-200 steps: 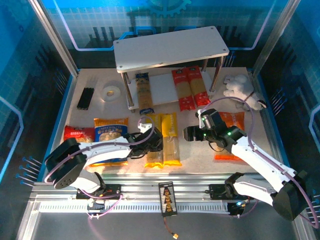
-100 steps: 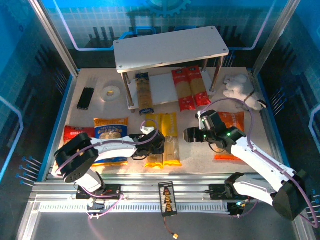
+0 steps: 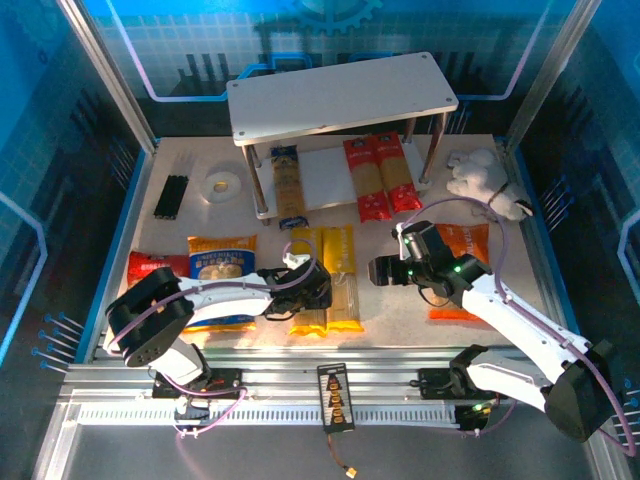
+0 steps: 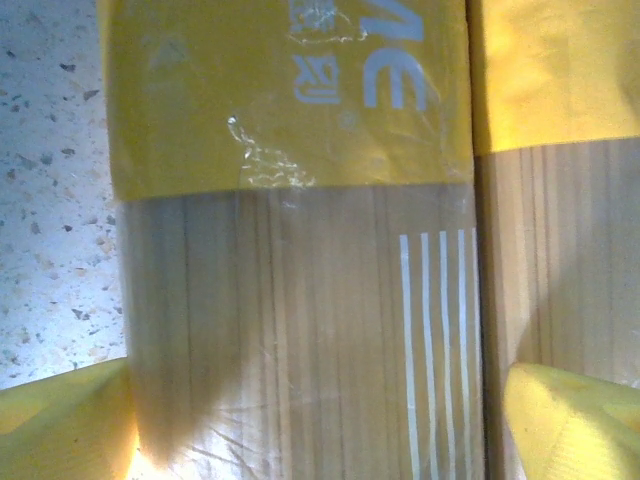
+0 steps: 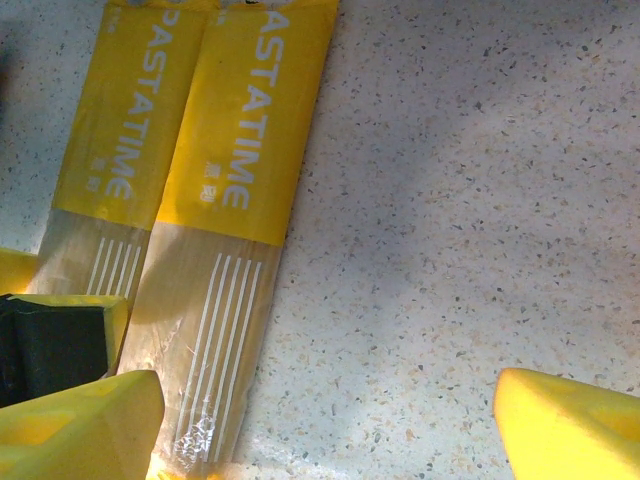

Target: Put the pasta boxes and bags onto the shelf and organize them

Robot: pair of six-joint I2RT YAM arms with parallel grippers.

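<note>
Left gripper (image 4: 318,425) has edged over a yellow pasta box (image 4: 300,300) — jaws wide astride it — right gripper (image 5: 330,405) wide too

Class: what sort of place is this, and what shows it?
Probably a robot lab's test cell staged as a pantry: blue framed walls, a white shelf and yellow pasta boxes on a speckled table.

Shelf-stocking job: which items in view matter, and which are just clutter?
Job: shelf; dark blue pasta box; two red boxes; two yellow boxes; red bag; blue bag; orange bag.
Lying about: black stick bundle; white tape roll; white plush toy.
</note>
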